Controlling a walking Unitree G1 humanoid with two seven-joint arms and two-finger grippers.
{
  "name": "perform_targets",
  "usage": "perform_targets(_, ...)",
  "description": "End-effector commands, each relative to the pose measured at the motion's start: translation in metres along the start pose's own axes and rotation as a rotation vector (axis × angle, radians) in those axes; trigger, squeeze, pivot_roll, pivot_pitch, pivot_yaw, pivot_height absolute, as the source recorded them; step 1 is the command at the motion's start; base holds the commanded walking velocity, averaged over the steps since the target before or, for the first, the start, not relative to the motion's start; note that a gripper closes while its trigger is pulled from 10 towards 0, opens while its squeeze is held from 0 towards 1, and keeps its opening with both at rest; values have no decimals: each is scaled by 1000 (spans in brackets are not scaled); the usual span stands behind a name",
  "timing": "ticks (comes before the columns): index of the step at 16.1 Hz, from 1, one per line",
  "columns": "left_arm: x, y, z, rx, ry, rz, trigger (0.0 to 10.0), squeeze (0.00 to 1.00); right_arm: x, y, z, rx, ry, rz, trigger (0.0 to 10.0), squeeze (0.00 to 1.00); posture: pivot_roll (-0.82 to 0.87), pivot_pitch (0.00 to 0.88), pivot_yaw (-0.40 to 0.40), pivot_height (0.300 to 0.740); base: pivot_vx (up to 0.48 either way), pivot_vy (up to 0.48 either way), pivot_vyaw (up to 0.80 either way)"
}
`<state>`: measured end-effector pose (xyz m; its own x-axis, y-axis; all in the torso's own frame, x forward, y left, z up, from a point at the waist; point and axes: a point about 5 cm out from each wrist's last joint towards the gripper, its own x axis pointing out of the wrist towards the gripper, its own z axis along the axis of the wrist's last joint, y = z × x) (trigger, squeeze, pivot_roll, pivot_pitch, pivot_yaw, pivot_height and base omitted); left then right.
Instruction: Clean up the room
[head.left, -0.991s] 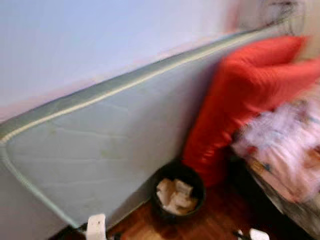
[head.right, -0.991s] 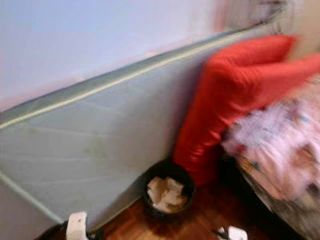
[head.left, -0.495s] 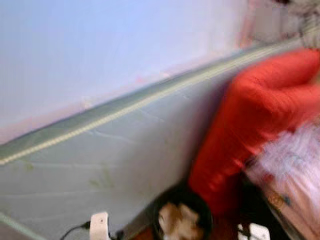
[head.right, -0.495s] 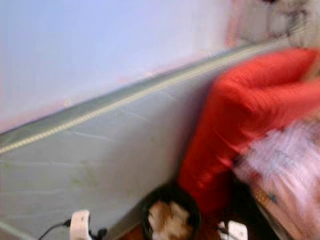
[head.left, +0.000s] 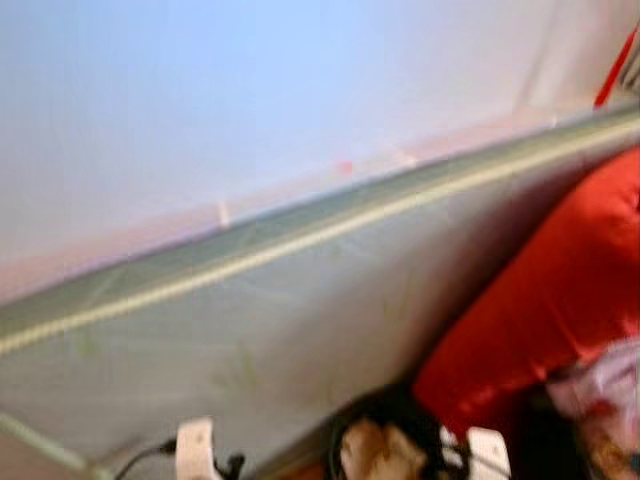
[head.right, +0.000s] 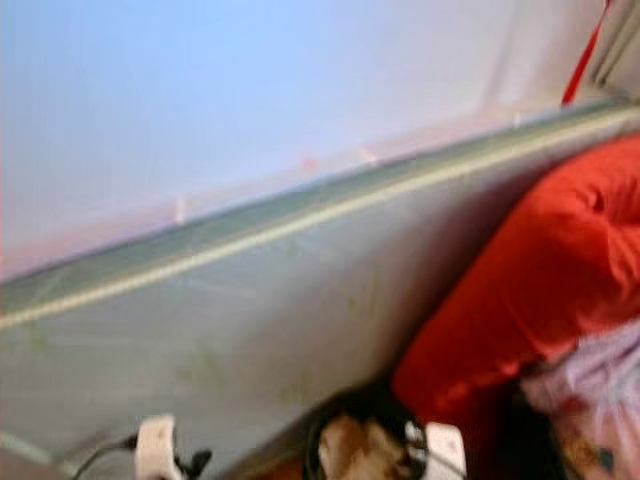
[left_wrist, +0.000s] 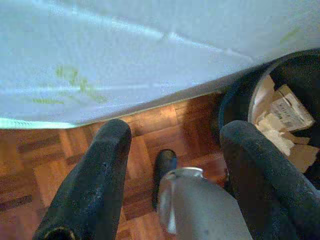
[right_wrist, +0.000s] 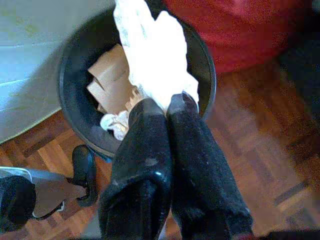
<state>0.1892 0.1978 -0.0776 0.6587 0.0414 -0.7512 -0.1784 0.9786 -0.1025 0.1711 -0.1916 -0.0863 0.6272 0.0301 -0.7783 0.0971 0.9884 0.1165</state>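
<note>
**Tissue held over the bin, not yet dropped**

Fingers of the right gripper are pinched tight together on a crumpled white tissue, which hangs directly above the open mouth of a round black waste bin. The tissue looks soft, thin and wrinkled, folded into an uneven wad. Inside the bin lie flat brown cardboard scraps and more white paper. The bin stands on dark reddish parquet floor, near the robot's feet.

The left gripper hangs to the left of the bin with its two thick, matte black fingers spread apart, empty, above the same floor.

Just beyond the bin, a pale grey-green mattress with a corded cream seam leans against a plain light wall. To the right, a plump red cushion of smooth fabric presses close to the bin, with pinkish patterned bedding at the near right.

Risks, as a judgement: the tissue is light and may cling to the finger pads or drift past the rim when let go. The head views are blurred, so aim may be off.
</note>
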Motion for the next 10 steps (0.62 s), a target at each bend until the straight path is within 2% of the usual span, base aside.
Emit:
perform_targets(1, -2, 3, -3, 19, -13, -13, 10000, 0, 3, 9, 10, -71, -25, 50, 10000, 0, 108, 31, -16, 740, 0, 0, 0)
perform_targets(3, -3, 2, -2, 8, -42, -30, 10000, 0, 7, 14, 23, -103, -57, 72, 10000, 0, 117, 33, -19, 740, 0, 0, 0)
perform_targets(4, -4, 2, -2, -10, -64, -31, 10000, 0, 10, 18, 37, -113, -89, 78, 10000, 0, 127, 34, -20, 740, 0, 0, 0)
perform_targets(5, 4, -12, 48, -4, -260, -88, 10000, 0, 14, 25, 63, -105, -150, 80, 10000, 0, 133, 36, -21, 740, 0, 0, 0)
perform_targets(6, 4, -22, 76, 9, -365, -126, 10000, 0, 15, 28, 77, -74, -183, 78, 10000, 0, 142, 46, -23, 740, 0, 0, 0)
perform_targets(10, -1, -30, 89, 7, -482, -169, 10000, 0, 17, 35, 105, -65, -268, 47, 10000, 0, 166, 89, -22, 740, 0, 0, 0)
